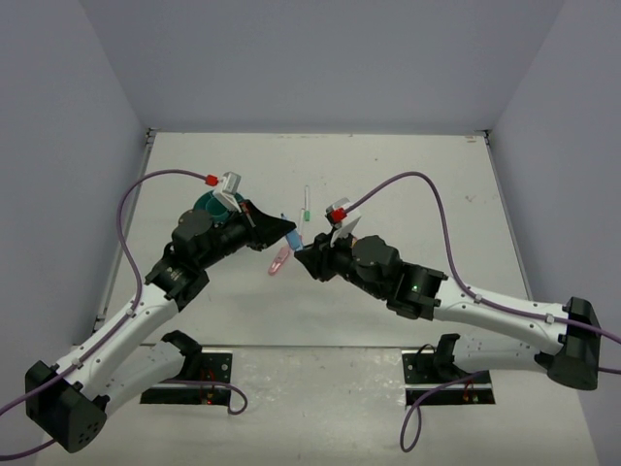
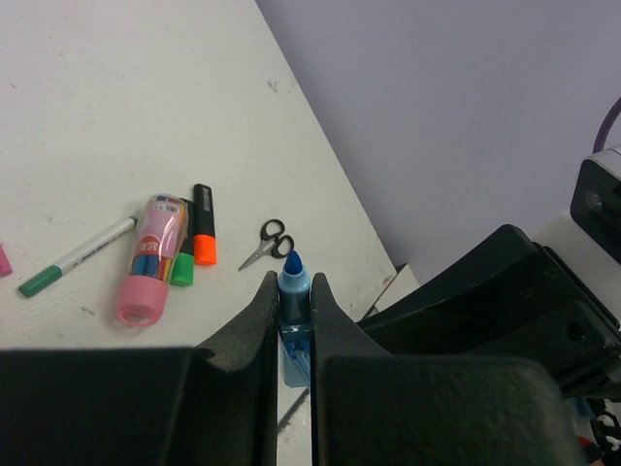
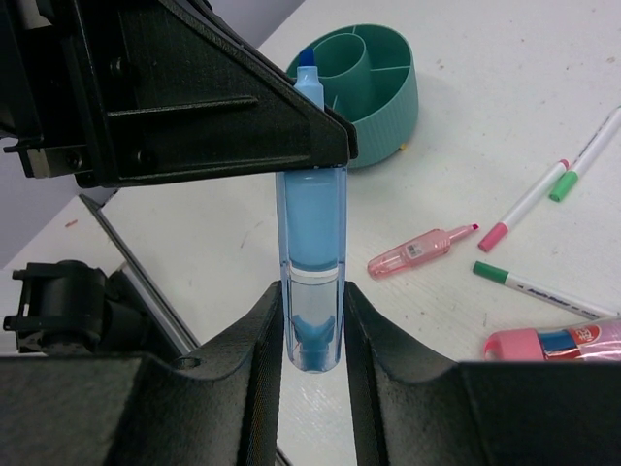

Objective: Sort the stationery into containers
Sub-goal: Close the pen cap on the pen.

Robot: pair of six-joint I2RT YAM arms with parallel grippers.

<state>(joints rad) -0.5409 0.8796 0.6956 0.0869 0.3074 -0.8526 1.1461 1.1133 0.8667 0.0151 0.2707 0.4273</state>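
Bridging the space above the worktop (image 1: 388, 175), a blue highlighter (image 3: 310, 223) is held at both ends. The left tool (image 2: 294, 282) pinches its tip end and the right tool (image 3: 312, 293) clamps its clear base. The teal organiser (image 3: 393, 92) stands on the worktop near the left tool.

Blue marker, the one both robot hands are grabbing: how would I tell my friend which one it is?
Find the middle of the white table. The left gripper and the right gripper meet there and both pinch the blue marker, one at each end. It is the only clear blue one; the pink marker and white pens lie loose.
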